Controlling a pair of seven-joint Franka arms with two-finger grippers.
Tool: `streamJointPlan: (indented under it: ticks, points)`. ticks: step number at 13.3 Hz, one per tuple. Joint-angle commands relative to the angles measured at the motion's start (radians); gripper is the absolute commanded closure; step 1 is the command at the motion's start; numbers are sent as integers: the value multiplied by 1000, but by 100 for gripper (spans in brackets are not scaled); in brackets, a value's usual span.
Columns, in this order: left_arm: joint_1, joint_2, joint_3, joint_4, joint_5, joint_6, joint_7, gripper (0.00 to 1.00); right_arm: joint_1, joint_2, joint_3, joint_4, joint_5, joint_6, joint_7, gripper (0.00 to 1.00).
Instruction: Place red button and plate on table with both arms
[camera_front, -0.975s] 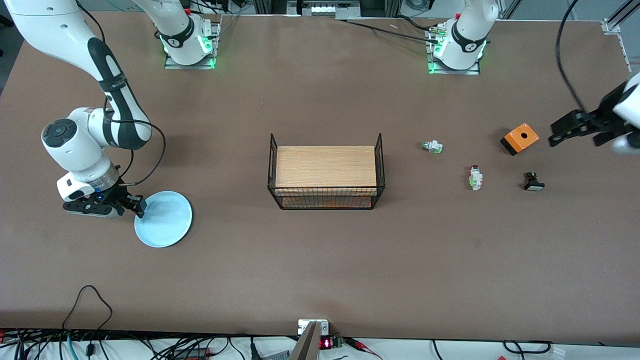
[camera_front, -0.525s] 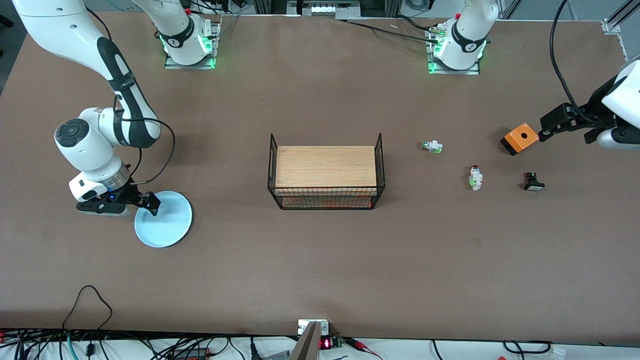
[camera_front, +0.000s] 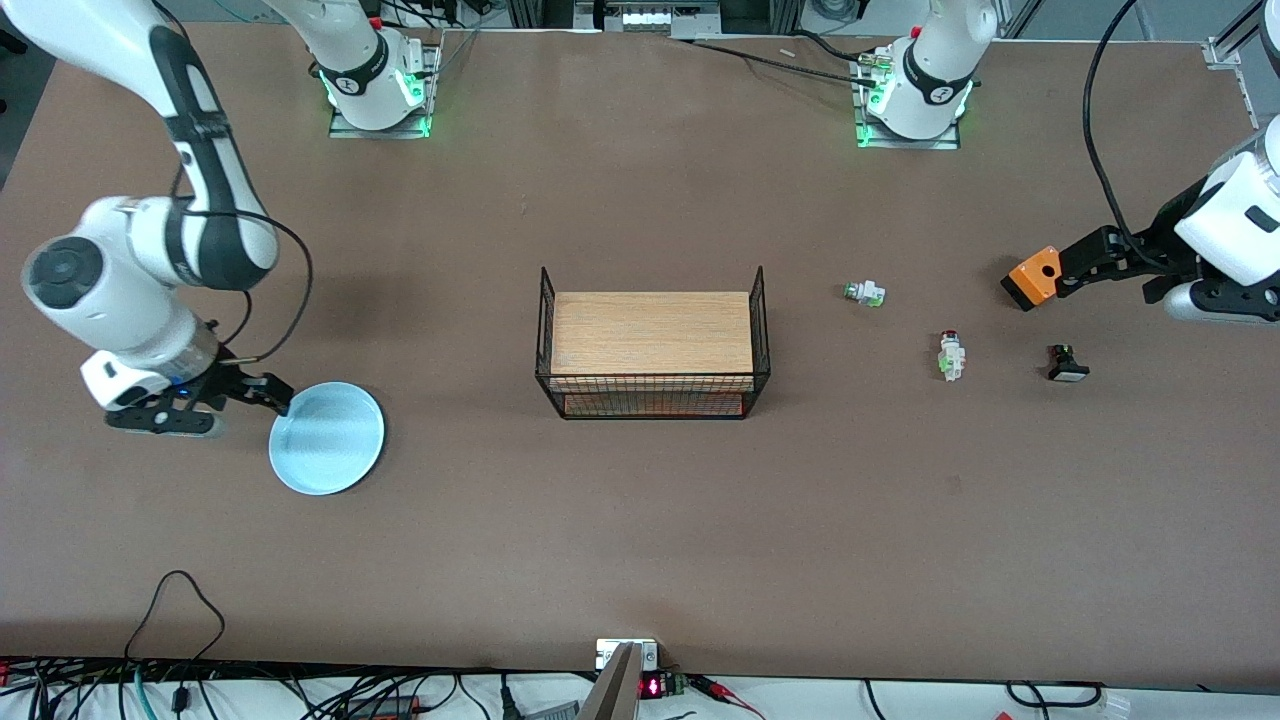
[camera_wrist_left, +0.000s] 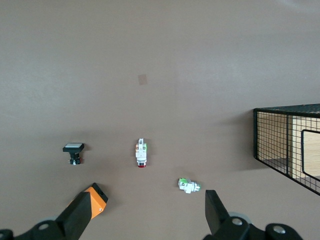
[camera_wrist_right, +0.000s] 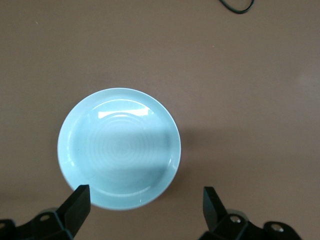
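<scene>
The right claw, fingers spread and empty, hangs at the rim of the plate lying on the bench. The left claw, also spread and empty, hangs over an orange box, apart from the red button on the bench.

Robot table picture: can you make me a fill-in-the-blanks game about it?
1. The plate is light ____.
2. The right gripper is open beside the ____.
3. The open left gripper hangs over the ____ box.
4. The red button lies on the ____, touching no gripper.

Missing words: blue; plate; orange; table
</scene>
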Motion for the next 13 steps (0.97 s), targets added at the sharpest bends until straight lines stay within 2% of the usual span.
streamJointPlan:
  ticks: [1,5,9,12,13]
  points:
    - [16,9,2,22,-18,-20,8,0,1,-31,1,102,12,-194,-4,0]
    - [9,13,4,26,-4,-5,10,0,-10,-163,-1,154,14,-437,-1,0]
    - [2,10,-10,28,42,49,10,0,-5,-292,4,157,9,-558,14,0]
    - [5,6,-11,26,42,5,-4,0,-20,-316,5,217,12,-736,-4,0]
    - [5,4,-11,26,41,-9,-4,0,-32,-327,7,212,14,-745,-32,0]
